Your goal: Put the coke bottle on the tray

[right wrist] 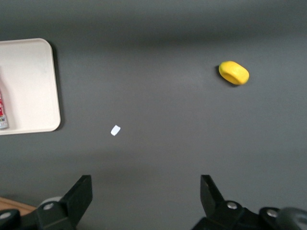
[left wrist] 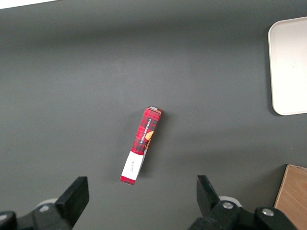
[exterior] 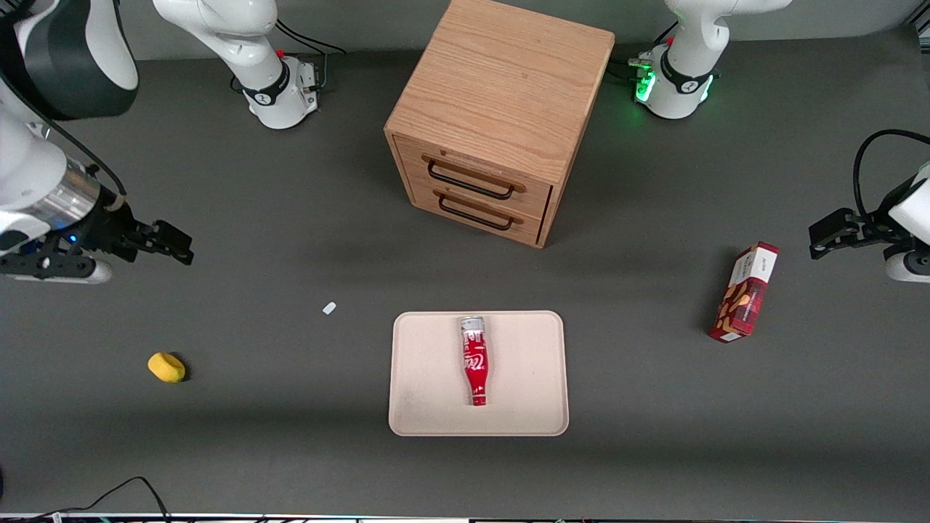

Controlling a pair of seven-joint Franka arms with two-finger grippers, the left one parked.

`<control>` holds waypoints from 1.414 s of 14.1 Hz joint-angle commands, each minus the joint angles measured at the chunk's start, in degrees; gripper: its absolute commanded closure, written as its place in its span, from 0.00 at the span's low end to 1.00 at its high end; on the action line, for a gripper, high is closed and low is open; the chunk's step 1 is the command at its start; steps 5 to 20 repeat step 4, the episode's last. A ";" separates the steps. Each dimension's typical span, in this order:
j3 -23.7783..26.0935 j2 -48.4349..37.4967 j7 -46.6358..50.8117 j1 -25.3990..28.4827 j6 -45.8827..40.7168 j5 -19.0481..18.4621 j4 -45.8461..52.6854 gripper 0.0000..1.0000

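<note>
The red coke bottle (exterior: pixel 475 360) lies on its side in the middle of the pale beige tray (exterior: pixel 425 407), silver base pointing toward the wooden cabinet. In the right wrist view only a sliver of the bottle (right wrist: pixel 2 112) shows on the tray (right wrist: pixel 33 86). My gripper (exterior: pixel 171 243) is open and empty, raised above the table toward the working arm's end, well apart from the tray. In the right wrist view the gripper (right wrist: pixel 146 191) has bare table between its fingers.
A wooden drawer cabinet (exterior: pixel 501 120) stands farther from the front camera than the tray. A yellow object (exterior: pixel 166 367) and a small white scrap (exterior: pixel 329 308) lie toward the working arm's end. A red snack box (exterior: pixel 744 292) lies toward the parked arm's end.
</note>
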 commanded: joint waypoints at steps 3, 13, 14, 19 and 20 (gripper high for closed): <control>0.38 -2.27 -0.98 -0.22 -0.71 1.19 -1.87 0.00; 0.38 -2.27 -0.97 -0.22 -0.71 1.28 -1.69 0.00; 0.38 -2.27 -0.97 -0.22 -0.71 1.28 -1.69 0.00; 0.38 -2.27 -0.97 -0.22 -0.71 1.28 -1.69 0.00; 0.38 -2.27 -0.97 -0.22 -0.71 1.28 -1.69 0.00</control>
